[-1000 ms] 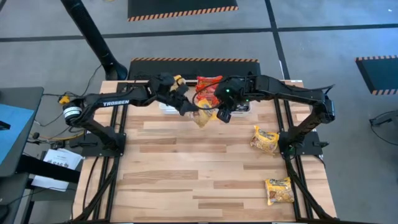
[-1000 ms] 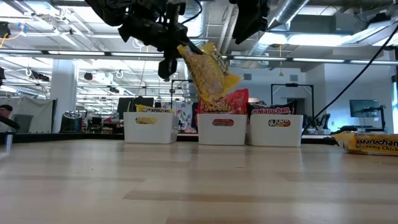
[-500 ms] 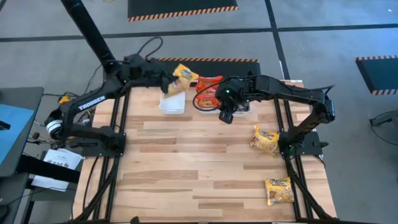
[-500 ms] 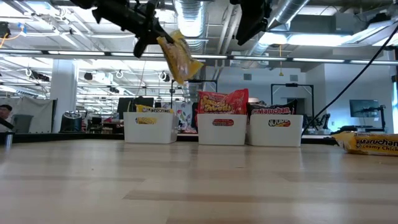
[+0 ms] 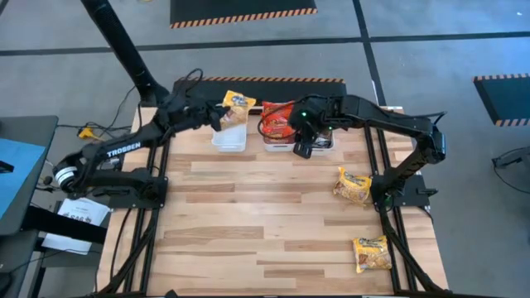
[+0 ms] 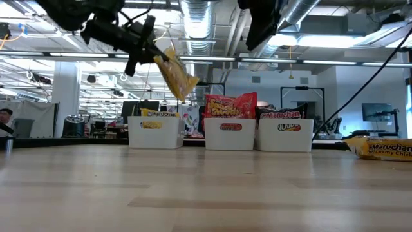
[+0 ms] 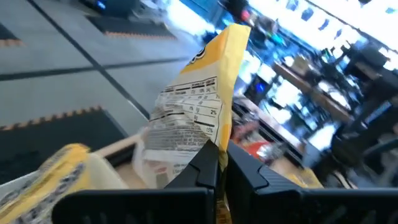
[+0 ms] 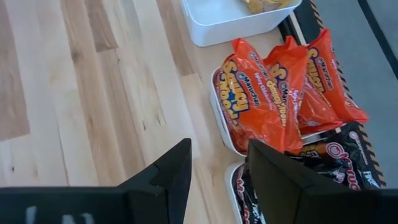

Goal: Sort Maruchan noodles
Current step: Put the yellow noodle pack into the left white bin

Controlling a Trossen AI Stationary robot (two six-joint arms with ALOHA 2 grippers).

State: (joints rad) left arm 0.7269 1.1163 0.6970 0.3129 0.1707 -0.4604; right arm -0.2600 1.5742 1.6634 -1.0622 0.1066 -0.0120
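At the counter's (image 5: 265,223) far edge, three white bins stand in a row: the left bin (image 5: 229,137) with a little yellow in it, the middle bin (image 6: 230,134) stuffed with red packets (image 8: 267,93), the right bin (image 6: 286,134) with dark ones (image 8: 336,163). The left claw (image 5: 219,117) hangs above the left bin, its fingers pressed together on the lower edge of a yellow packet (image 5: 235,106) — in the left wrist view the packet (image 7: 202,106) stands up out of the pinch, nutrition panel showing. The right claw (image 5: 303,147) hovers just in front of the middle and right bins, fingers spread and holding nothing. Two more yellow packets lie near the counter's right edge, one (image 5: 352,185) about midway and one (image 5: 372,252) toward the near right corner. These packets look light and crinkly, and the glossy film is likely slippery, while the noodle block inside would crack under a hard squeeze. A pinch on the flat sealed seam at one end seems the safest hold — it gives thin, firm film to bite and spares the noodles. Held by one edge the packet will probably swing, so it should be let go low over its bin.
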